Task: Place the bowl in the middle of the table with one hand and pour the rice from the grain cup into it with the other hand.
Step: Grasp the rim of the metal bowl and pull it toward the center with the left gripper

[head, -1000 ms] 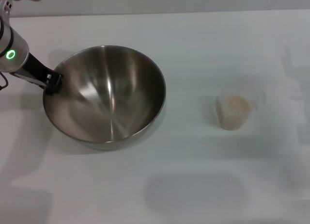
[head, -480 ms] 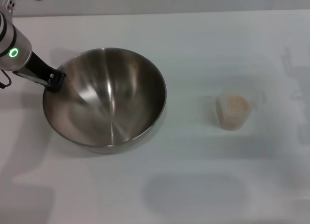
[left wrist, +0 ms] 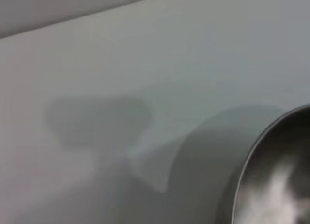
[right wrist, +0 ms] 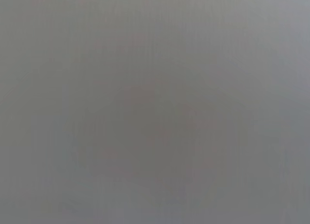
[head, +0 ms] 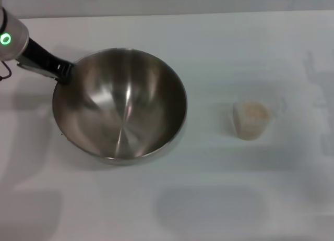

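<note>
The large steel bowl [head: 120,105] is on the left half of the white table [head: 219,48]. My left gripper [head: 63,72] is shut on the bowl's far-left rim, and its dark fingers reach in from the upper left. Part of the bowl's rim also shows in the left wrist view [left wrist: 271,175]. The small translucent grain cup [head: 250,121] stands upright to the bowl's right, apart from it, with pale rice [head: 254,111] inside. My right gripper is out of view, and the right wrist view shows only plain grey.
The table's far edge [head: 182,14] runs along the top of the head view. Faint shadows lie on the tabletop below the bowl and at the far right.
My left gripper has moved right and a little farther away, carrying the bowl with it toward the table's middle. The grain cup has not moved.
</note>
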Robot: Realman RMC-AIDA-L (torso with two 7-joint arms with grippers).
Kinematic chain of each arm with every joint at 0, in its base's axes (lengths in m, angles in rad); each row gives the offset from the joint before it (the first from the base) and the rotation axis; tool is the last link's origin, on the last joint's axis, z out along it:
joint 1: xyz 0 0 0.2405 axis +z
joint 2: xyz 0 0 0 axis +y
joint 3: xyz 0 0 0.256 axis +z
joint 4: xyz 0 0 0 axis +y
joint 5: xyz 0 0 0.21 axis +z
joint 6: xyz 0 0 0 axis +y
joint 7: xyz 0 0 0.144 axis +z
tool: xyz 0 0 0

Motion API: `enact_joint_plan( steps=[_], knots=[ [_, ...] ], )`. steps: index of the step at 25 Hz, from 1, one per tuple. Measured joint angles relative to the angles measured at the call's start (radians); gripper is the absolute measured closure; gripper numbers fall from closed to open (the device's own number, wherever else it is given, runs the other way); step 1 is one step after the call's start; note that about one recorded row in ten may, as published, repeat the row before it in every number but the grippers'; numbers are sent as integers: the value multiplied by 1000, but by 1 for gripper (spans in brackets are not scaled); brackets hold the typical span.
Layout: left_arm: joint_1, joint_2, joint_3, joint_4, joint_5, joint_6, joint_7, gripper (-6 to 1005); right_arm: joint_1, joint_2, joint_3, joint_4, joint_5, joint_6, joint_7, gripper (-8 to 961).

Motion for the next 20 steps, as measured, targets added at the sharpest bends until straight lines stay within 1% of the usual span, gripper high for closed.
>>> enact_joint_plan(
  steps=[2, 3, 6, 11, 12, 16, 20],
  knots=[
    [-19, 6, -70, -6, -46, -27, 46, 922, 0, 0, 0, -2, 0, 0, 0, 324],
    [-19, 6, -70, -6, -46, -27, 46, 932, 0, 0, 0, -2, 0, 0, 0, 325],
    [-31, 7, -105, -20, -82, -41, 66, 954, 0, -1, 0, -3, 0, 0, 0, 325],
    [-44, 7, -110, -45, -159, -48, 74, 955, 0, -2, 0, -3, 0, 0, 0, 326],
    [-56, 7, -113, -45, -176, -49, 80, 954, 1, -2, 0, -3, 0, 0, 0, 326],
    [-72, 6, -115, -43, -184, -49, 83, 950, 2, -2, 0, -4, 0, 0, 0, 326],
    [-95, 1, -108, -6, -198, -47, 89, 946, 2, -2, 1, -4, 0, 2, 0, 325]
  ],
)
